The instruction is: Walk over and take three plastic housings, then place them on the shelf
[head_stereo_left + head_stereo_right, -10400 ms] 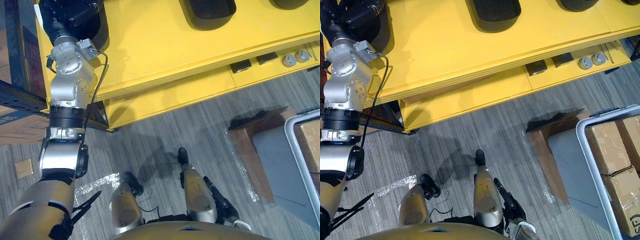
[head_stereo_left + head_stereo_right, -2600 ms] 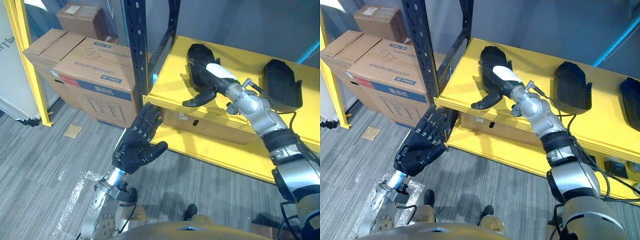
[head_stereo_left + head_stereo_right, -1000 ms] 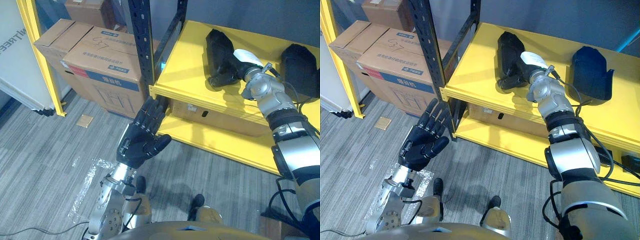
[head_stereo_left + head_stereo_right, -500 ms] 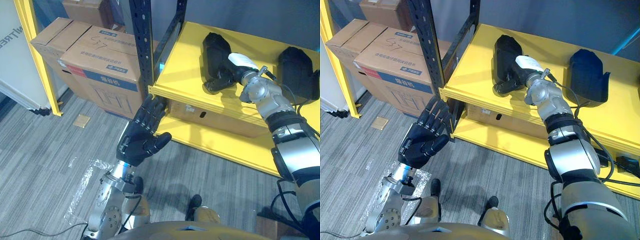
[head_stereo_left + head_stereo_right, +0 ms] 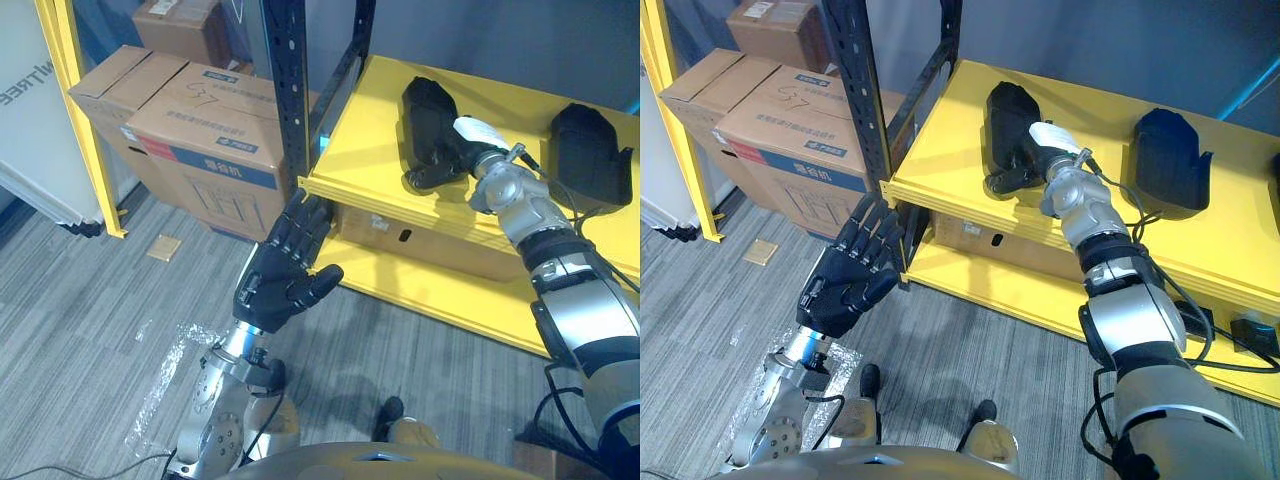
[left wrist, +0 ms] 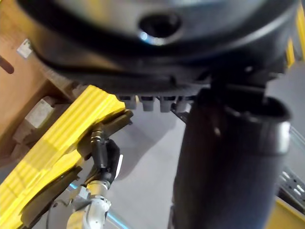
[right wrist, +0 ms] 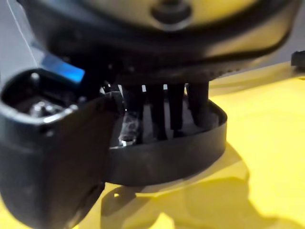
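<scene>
Both arms are built of rounded silver-grey segments joined by black rings. The left arm (image 5: 218, 435) ends in a matt black left robot hand (image 5: 283, 275) with ridged, segmented fingers (image 5: 300, 225). The right arm (image 5: 588, 318) carries a dark right robot hand (image 5: 445, 160) bearing a white cover (image 5: 478, 131).

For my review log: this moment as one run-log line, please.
right hand: on black housing, upper yellow shelf | left hand: open, raised, empty | second housing: on shelf, apart
</scene>
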Motion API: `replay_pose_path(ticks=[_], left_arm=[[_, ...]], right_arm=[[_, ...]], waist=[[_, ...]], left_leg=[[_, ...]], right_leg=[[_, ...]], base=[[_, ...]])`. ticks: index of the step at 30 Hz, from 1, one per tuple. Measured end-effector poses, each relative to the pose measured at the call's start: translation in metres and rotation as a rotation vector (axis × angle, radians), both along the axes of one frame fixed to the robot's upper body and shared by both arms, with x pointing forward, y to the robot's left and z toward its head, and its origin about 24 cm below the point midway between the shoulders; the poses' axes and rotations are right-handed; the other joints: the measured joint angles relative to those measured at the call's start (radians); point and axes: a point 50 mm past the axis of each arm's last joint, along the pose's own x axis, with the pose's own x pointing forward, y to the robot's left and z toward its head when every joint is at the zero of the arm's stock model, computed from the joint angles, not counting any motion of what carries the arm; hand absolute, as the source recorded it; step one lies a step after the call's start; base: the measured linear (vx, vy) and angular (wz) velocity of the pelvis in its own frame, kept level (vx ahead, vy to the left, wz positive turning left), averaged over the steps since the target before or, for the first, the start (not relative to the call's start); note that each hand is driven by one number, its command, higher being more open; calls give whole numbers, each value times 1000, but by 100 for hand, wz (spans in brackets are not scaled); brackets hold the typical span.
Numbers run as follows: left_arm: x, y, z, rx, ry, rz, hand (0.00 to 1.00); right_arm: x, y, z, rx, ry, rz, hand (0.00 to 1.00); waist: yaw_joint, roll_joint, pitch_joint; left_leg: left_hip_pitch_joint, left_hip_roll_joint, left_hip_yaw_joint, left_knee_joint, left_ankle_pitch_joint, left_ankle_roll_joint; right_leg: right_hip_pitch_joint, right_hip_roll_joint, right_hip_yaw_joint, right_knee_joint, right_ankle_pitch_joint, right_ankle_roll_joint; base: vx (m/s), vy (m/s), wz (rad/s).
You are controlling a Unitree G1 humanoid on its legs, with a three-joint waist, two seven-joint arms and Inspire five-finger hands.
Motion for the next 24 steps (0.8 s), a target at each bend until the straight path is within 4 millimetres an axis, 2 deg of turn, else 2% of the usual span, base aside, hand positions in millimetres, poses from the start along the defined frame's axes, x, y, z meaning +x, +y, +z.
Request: replay_pose_path(ticks=[7, 24], left_arm=[[0, -3, -1, -11, 14, 6, 100], [-1, -9, -2, -22, 35, -3, 100]], right_arm=[[0, 8, -10, 43, -26, -71, 0], [1, 14, -12, 54, -50, -148, 0]], waist=[[0, 4, -9], [-1, 7, -10]], left_leg=[[0, 0, 0, 0, -1, -2], [-7, -2, -6, 0, -2, -7]], right_leg=[[0, 0, 0, -1, 0, -1], [-4, -1, -4, 0, -2, -3]], base=[[0, 0, 0], [0, 0, 0]])
